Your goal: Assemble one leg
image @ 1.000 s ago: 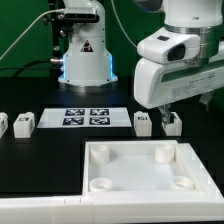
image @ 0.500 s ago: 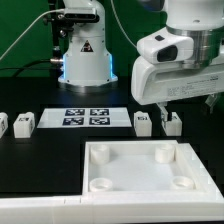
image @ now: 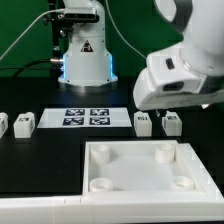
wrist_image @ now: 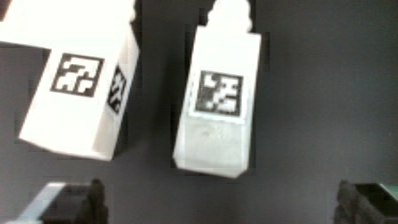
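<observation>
Jaws are spread wide with nothing between them. In the wrist view both dark fingertips (wrist_image: 68, 203) sit at the frame edge, with bare black bench (wrist_image: 214, 200) in the gap.

The leg (wrist_image: 221, 98) lies flat on the bench ahead of the fingertips, roughly in line with the middle of the gap. It touches neither finger. Its long axis runs near straight out from the jaws, marker tag face-up.

The second leg (wrist_image: 79, 88) is just beside it, with a narrow dark strip of bench between them. It is skewed relative to the first and sits ahead of one fingertip rather than ahead of the gap. Its tag is also face-up.

In the exterior view the arm (image: 185, 75) hangs tilted over the bench. Its white body covers the jaws, so finger spacing can't be read from here. Those two legs sit side by side just under the arm's lower edge; I can't match them one-to-one with the wrist view.

The marker board (image: 85, 118) lies flat, off to one side of the jaws. The spare legs (image: 24, 122) sit beyond it, well apart from the jaws. The panel (image: 135, 165) lies near the jaws on the camera side, corner sockets up, clear of the legs.
</observation>
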{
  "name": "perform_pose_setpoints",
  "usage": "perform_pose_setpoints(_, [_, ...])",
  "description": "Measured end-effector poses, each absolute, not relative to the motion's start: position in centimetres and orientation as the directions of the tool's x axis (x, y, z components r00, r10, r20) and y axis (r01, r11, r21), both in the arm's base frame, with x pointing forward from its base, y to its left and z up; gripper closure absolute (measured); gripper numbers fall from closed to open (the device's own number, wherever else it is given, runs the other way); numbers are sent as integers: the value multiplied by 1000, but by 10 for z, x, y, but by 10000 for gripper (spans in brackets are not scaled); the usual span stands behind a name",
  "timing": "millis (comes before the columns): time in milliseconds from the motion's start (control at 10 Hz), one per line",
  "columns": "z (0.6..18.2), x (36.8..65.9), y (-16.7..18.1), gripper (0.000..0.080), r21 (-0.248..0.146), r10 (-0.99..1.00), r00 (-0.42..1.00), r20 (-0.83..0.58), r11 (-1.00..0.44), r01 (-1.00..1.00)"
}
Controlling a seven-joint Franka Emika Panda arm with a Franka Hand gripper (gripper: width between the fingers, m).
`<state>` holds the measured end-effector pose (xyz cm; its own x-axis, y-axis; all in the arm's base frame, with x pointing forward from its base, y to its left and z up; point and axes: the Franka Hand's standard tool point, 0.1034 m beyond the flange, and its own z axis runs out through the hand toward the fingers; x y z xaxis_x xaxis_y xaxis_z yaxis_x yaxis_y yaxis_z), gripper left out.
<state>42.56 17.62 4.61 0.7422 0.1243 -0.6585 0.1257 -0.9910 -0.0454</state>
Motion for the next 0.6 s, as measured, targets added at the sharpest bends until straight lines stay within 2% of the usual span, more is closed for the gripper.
perform_pose_setpoints(100, [51, 421, 175, 150, -47, 127, 636, -761, -989, 141])
perform_pose_setpoints(200, [45, 429, 178, 150, -54, 127, 596, -793, -989, 138])
perform_pose_setpoints(400, [44, 430, 178, 150, -55, 127, 604, -786, -989, 137])
perform_pose_setpoints(600, [35, 420, 182, 150, -50, 126, 590, -798, -988, 143])
